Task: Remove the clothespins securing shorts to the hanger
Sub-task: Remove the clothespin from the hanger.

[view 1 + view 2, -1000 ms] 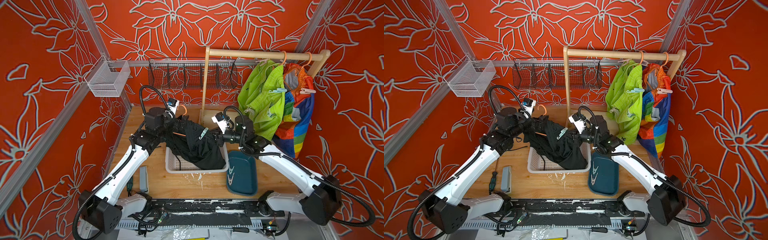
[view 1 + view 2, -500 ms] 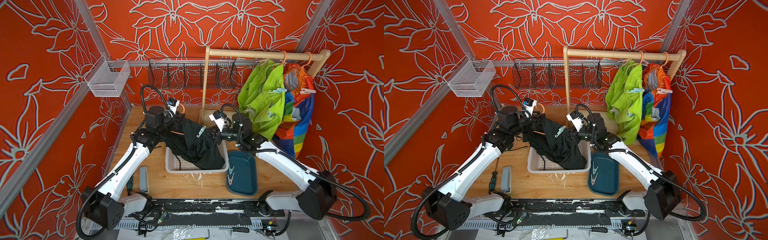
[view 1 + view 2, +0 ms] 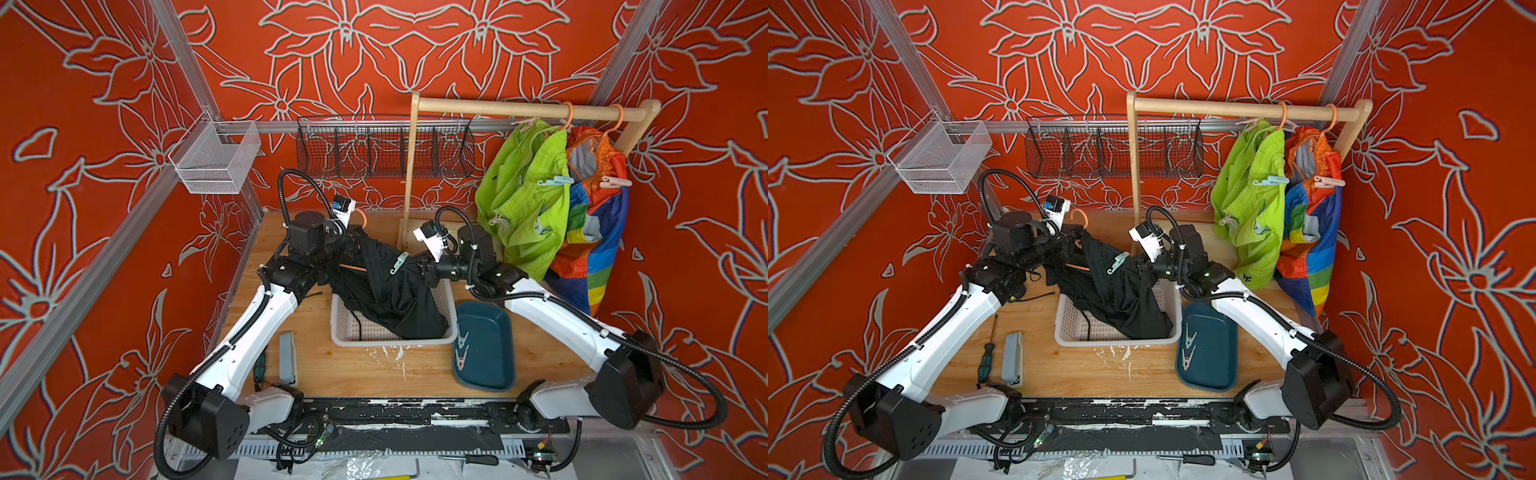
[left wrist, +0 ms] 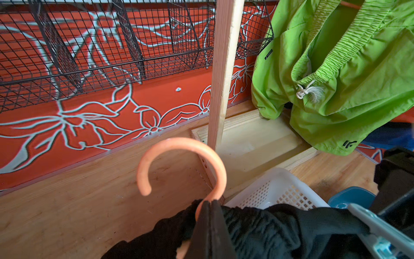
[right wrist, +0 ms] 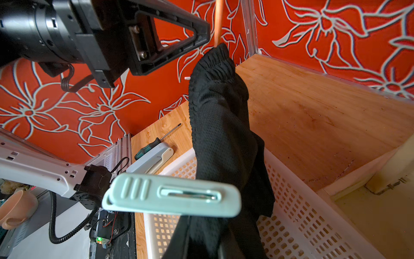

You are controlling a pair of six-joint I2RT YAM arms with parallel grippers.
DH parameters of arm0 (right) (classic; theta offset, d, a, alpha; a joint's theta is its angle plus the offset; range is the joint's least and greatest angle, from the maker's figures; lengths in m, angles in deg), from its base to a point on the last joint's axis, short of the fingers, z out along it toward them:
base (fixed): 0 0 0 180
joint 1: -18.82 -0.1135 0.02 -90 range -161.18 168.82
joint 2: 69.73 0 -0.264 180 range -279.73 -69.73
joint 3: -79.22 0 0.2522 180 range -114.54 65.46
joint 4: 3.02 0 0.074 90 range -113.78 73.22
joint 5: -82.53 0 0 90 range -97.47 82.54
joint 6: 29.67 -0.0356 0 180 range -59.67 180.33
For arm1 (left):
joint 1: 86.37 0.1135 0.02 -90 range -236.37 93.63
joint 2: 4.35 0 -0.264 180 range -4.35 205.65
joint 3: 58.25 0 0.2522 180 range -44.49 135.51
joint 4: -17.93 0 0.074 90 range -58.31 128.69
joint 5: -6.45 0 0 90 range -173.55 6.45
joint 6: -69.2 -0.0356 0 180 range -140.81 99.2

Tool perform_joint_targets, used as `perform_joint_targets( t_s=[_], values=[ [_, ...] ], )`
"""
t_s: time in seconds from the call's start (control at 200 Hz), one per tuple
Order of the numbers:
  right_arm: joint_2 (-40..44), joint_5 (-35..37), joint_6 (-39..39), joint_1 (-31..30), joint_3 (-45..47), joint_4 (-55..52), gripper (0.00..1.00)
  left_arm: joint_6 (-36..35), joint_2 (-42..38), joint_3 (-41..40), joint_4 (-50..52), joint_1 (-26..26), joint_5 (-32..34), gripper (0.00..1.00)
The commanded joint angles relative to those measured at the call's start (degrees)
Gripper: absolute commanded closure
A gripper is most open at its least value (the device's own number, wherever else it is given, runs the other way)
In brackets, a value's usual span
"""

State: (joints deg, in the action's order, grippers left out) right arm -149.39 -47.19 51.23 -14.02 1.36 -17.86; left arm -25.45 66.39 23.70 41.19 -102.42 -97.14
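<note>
Left wrist view: left gripper (image 4: 209, 203) closed tight on hanger (image 4: 179, 143) neck; right gripper (image 3: 420, 268) pinches black shorts (image 3: 386, 293) beside clothespin (image 3: 400, 262).

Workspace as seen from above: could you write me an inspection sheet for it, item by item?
Surface: wooden table, white flecks.
Job's things: black shorts on hanger, hanging into white basket, one mint clothespin on them; lime green shorts and rainbow shorts pegged on the rail; two clothespins in teal tray.
Clutter: screwdriver, grey tool.
Grippers: left gripper shut on hanger; right gripper shut on black shorts.
Cables: black cable loops along both arms.
Surroundings: red floral walls, two wire baskets.
</note>
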Motion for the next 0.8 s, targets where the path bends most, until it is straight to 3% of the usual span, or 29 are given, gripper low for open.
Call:
perform_joint_targets(
  t_s=[0.0, 0.06, 0.22, 0.32, 0.651, 0.726, 0.796],
  values=[
    [-0.4, -1.1, 1.0, -0.5, -3.2, 2.3, 1.0, 0.0, -1.3, 0.1, -0.4, 0.4, -0.7, 1.0],
    [-0.5, -1.2, 0.9, -0.5, -3.4, 2.3, 1.0, 0.2, -1.2, 0.1, -0.5, 0.5, -1.1, 1.0],
    [-0.6, -1.5, 1.0, -0.6, -4.4, 1.5, 1.0, 0.4, -0.6, 0.2, -0.2, 0.7, -2.4, 0.59],
    [-0.4, -2.3, 0.7, -0.5, -4.8, 1.4, 1.0, 0.3, 0.2, 0.5, 0.2, 0.7, -2.6, 0.55],
    [1.8, -4.1, 0.2, -2.6, -5.3, 1.3, 1.0, 1.7, 2.9, 0.7, -1.6, 2.1, -1.8, 0.6],
    [1.7, -4.0, 0.2, -3.1, -5.3, 1.3, 1.0, 2.1, 3.1, 0.7, -1.7, 2.3, -2.2, 0.71],
    [1.7, -3.6, 0.4, -3.3, -5.1, 1.3, 1.0, 2.1, 3.0, 0.8, -1.6, 2.5, -2.3, 0.93]
  ],
)
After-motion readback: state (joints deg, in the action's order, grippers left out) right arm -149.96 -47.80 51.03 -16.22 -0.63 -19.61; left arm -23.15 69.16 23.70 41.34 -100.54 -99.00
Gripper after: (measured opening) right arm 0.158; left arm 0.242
